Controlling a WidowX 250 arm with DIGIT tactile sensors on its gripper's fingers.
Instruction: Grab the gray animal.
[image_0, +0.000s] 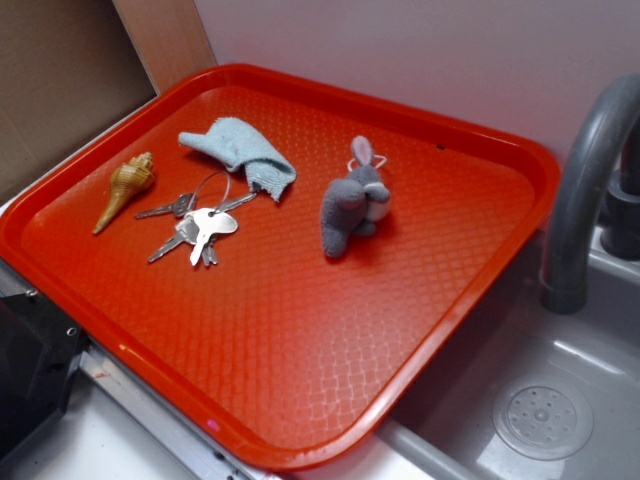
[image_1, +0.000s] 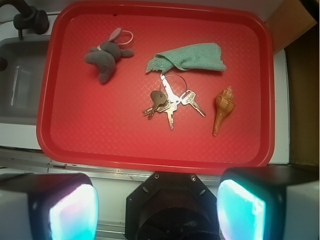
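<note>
The gray animal (image_0: 352, 206), a small plush rabbit with a pale muzzle and pink-lined ears, lies on the red tray (image_0: 300, 340) toward its far right. In the wrist view the rabbit (image_1: 104, 56) is at the tray's upper left, its thin loop beside its ears. My gripper (image_1: 157, 212) is open and empty, high above the tray's near edge, far from the rabbit. Its two pads (image_1: 74, 212) glow cyan at the bottom of the wrist view. The gripper does not show in the exterior view.
On the tray (image_1: 100, 145) also lie a light blue cloth (image_0: 238, 150), a bunch of keys (image_0: 197, 226) and a tan spiral seashell (image_0: 126, 187). A gray sink (image_0: 560, 400) with a faucet (image_0: 585, 190) is right of the tray. Cardboard (image_0: 60, 80) stands at back left.
</note>
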